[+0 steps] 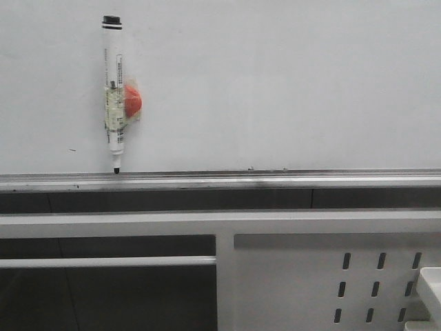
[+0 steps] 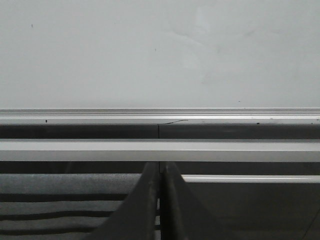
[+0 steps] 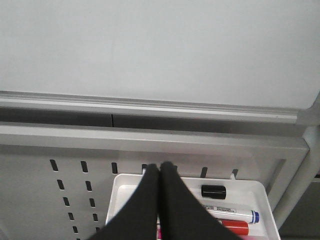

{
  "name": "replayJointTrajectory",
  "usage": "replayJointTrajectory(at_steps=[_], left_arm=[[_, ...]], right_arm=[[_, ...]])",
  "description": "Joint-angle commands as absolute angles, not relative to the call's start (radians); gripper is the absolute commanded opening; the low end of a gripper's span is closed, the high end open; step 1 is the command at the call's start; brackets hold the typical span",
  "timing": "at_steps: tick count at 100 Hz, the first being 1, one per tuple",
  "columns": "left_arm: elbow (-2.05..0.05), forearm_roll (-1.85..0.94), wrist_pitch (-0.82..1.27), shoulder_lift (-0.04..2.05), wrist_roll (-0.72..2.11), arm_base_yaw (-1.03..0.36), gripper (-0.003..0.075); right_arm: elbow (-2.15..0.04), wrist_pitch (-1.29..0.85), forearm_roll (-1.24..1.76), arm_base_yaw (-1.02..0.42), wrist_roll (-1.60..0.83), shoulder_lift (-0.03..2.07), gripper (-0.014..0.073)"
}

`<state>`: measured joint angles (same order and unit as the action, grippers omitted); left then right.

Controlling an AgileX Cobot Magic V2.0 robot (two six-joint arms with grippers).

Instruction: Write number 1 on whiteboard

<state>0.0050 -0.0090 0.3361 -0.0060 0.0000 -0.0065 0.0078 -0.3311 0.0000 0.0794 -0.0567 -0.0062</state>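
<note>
Basically nothing's started: your whiteboard (image 1: pixel 275 83) is blank, no number 1 on it yet. Marker pen (image 1: pixel 114 93) stands tip-down on the silver ledge (image 1: pixel 275 181). Left hand (image 2: pixel 159 200) and right hand (image 3: pixel 160 200) are both clenched, empty. Next, open one and grab that pen.

The whiteboard (image 1: pixel 275 83) is bare across the centre and right of the front view, open to a gripper. At upper left, a marker pen (image 1: pixel 114 93) with a red ball (image 1: pixel 132 101) stands upright against the board, tip on the silver ledge (image 1: pixel 220 181), blocking that strip. Lower right, the perforated panel (image 1: pixel 310 276) and a white tray (image 3: pixel 125 192) holding markers crowd the space below.
</note>
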Motion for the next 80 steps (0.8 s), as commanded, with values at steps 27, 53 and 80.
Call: replayJointTrajectory(at_steps=[27, 53, 80], left_arm=[[0.039, -0.015, 0.269, -0.028, -0.006, -0.006, -0.0020], [0.039, -0.044, 0.086, -0.028, -0.006, -0.006, -0.0020], [0.039, 0.141, -0.136, -0.028, 0.066, 0.000, -0.0020]], right_arm=[[0.021, -0.313, 0.000, 0.080, -0.066, -0.031, -0.0069], [0.021, -0.310, 0.000, 0.080, -0.066, -0.031, -0.0069], [0.021, 0.022, 0.265, 0.080, -0.066, -0.031, -0.0069]])
